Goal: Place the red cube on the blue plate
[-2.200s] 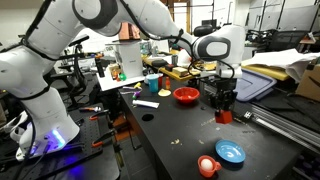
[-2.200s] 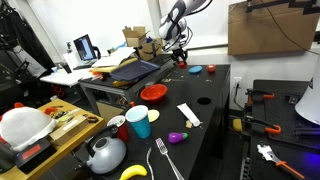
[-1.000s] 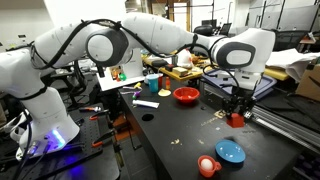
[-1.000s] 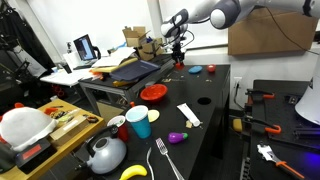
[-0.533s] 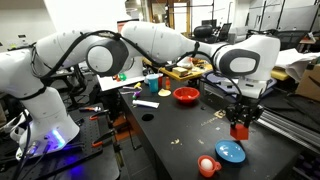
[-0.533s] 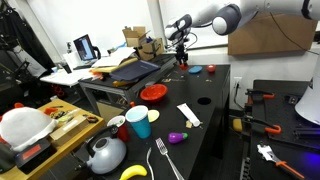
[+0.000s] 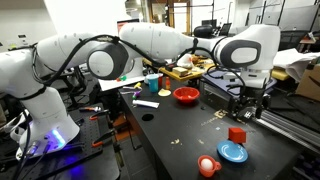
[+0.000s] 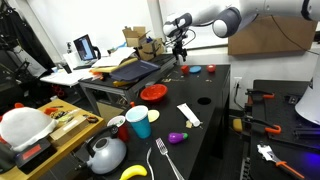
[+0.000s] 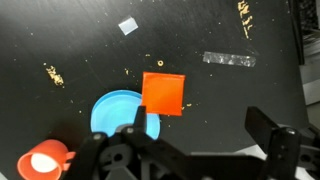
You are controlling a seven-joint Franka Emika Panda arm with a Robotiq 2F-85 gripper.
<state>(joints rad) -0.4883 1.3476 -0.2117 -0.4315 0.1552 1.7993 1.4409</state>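
Note:
The red cube (image 9: 162,93) lies free at the right rim of the blue plate (image 9: 118,112), overlapping its edge. I cannot tell whether it rests on the plate or partly on the black table. In an exterior view the red cube (image 7: 236,134) sits at the far edge of the blue plate (image 7: 233,152). My gripper (image 7: 250,112) hangs above and slightly behind the cube, apart from it. In the wrist view the gripper (image 9: 200,140) is open, with nothing between its dark fingers (image 9: 270,130).
A red-orange cup with a white centre (image 7: 207,166) stands just left of the plate. A red bowl (image 7: 186,95) sits further back. A metal rail (image 7: 290,125) runs along the table's right side. A strip of clear tape (image 9: 228,60) lies on the table.
The gripper carried the cube over toward the plate, then opened and let it go. It now stands higher, and the cube lies at the plate's rim.

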